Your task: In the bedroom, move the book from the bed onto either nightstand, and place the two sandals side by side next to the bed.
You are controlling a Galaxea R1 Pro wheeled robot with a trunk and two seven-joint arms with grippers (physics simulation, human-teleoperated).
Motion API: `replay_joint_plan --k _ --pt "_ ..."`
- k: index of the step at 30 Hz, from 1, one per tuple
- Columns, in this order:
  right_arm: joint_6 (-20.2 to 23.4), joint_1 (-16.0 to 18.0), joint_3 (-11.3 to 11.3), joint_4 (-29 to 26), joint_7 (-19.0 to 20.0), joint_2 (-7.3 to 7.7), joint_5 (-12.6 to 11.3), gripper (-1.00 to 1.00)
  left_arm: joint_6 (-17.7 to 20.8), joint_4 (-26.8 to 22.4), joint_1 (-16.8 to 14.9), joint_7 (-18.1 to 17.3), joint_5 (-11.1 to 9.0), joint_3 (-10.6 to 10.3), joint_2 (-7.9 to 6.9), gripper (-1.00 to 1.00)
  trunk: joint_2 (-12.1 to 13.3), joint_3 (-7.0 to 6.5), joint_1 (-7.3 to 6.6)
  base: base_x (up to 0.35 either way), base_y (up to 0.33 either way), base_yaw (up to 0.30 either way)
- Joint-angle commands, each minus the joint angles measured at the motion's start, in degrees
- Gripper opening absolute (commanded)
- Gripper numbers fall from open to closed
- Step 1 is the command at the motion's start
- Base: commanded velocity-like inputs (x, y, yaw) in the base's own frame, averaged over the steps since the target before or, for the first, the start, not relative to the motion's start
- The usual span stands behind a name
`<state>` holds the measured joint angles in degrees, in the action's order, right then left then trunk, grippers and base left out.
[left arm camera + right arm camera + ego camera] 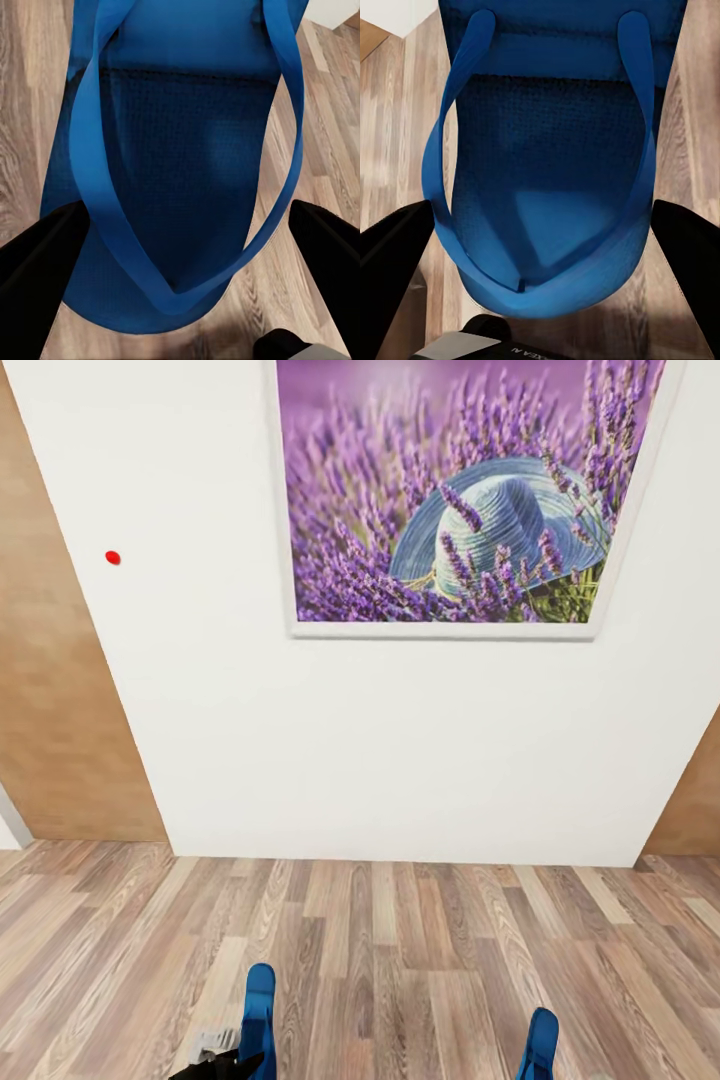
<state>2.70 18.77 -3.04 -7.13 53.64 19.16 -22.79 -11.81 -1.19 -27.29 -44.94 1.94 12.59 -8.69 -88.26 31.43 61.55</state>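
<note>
I hold one bright blue sandal in each hand above the wood-plank floor. My left gripper (186, 216) is shut on the left sandal (180, 112), its black fingers (37, 277) pressed against the sole's two edges. That sandal (258, 1015) pokes up at the lower edge of the head view. My right gripper (540, 219) is shut on the other sandal (555, 135) in the same way, and this sandal (540, 1045) rises at the head view's lower right. The book, the bed and the nightstands are out of view.
A white wall (380, 740) stands close ahead, carrying a framed lavender picture (460, 490) and a small red dot (113, 557). Brown wood panels (60, 700) flank it on both sides. Plank floor (400, 950) lies between me and the wall.
</note>
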Motion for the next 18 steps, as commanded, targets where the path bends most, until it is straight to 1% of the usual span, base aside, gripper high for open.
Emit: replay_joint_plan --k 1,18 --pt "0.29 0.04 -0.39 0.01 0.24 0.0 0.02 -1.0 -0.24 0.04 -0.04 -0.15 0.17 0.33 -0.01 -1.0 -0.03 0.06 0.03 0.33 0.0 0.0" --pt "0.29 0.03 -0.39 0.01 0.24 0.0 0.02 -1.0 -0.24 0.04 -0.04 -0.15 0.17 0.33 -0.01 -1.0 -0.03 0.06 0.03 0.33 0.0 0.0"
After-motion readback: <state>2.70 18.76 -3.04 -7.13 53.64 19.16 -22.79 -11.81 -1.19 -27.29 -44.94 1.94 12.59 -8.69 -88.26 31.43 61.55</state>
